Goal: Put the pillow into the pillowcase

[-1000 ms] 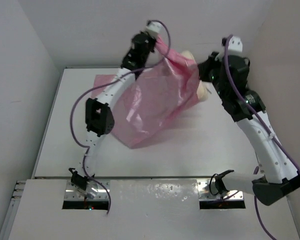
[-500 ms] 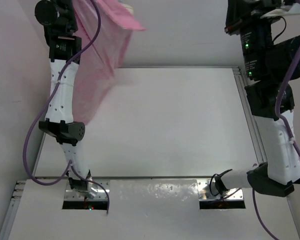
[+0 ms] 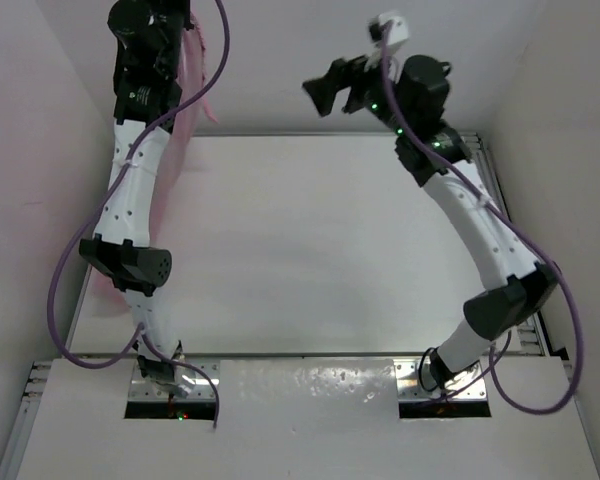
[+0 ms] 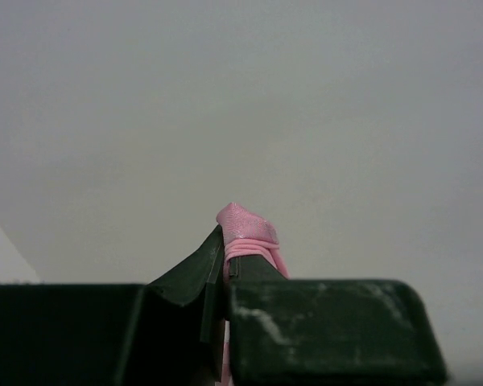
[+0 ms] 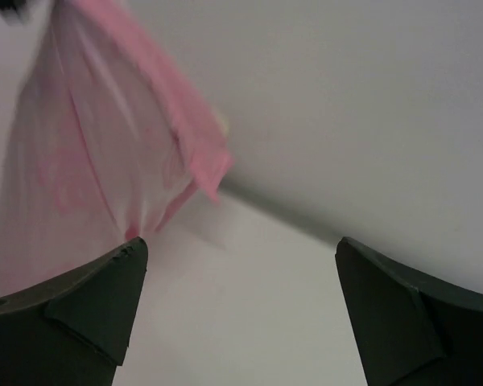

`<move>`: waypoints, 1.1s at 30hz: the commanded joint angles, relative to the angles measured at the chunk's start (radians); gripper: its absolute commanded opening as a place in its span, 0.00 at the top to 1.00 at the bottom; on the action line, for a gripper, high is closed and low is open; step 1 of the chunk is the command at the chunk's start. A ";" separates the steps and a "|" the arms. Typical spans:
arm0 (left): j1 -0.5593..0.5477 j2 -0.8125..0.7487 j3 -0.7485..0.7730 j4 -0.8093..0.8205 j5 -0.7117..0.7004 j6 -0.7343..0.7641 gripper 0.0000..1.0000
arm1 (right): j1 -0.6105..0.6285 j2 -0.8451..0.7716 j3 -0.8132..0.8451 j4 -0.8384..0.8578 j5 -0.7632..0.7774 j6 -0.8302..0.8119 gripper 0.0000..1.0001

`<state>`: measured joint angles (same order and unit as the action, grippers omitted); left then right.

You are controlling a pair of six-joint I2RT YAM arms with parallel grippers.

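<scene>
Now, at upper left, the left gripper (image 4: 225, 265) is pinched tight on the pillowcase (image 3: 193, 75), which hangs along its arm. The pillow is unseen, presumably inside. Shake gently and keep the clamp firm. At upper centre the right gripper (image 5: 237, 245) gapes empty, having swung in from the right edge since half a second ago.

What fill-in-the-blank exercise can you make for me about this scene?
1. The left tool is shut on the ___ pillowcase.
2. The right tool is ___ and holds nothing.
3. In the top view, the pillowcase hangs at the ___ side of the table.
Missing words: pink; open; left.
</scene>
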<state>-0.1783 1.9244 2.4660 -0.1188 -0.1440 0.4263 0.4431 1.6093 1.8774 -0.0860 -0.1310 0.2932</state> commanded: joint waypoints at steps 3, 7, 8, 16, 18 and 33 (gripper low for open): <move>-0.044 -0.105 0.102 0.171 0.093 0.038 1.00 | 0.032 0.031 -0.153 0.032 -0.262 -0.138 0.01; -0.058 -0.131 0.110 0.168 0.084 0.086 1.00 | 0.055 0.040 -0.267 0.080 -0.223 -0.239 0.09; -0.069 -0.142 0.111 0.162 0.084 0.091 1.00 | 0.057 0.046 -0.271 0.078 -0.214 -0.247 0.09; -0.147 -0.189 0.070 0.120 0.078 0.177 1.00 | 0.071 0.095 -0.212 0.022 -0.042 -0.388 0.01; -0.154 -0.188 0.070 0.085 0.072 0.184 1.00 | 0.077 0.116 -0.193 0.012 -0.041 -0.399 0.01; -0.193 -0.191 0.044 0.084 0.031 0.215 1.00 | 0.226 -0.087 -0.409 0.037 0.103 -0.477 0.01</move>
<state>-0.3565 1.7855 2.4866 -0.1612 -0.1028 0.6277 0.6441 1.6554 1.4971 -0.1268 -0.1116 -0.1616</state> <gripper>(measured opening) 0.009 0.985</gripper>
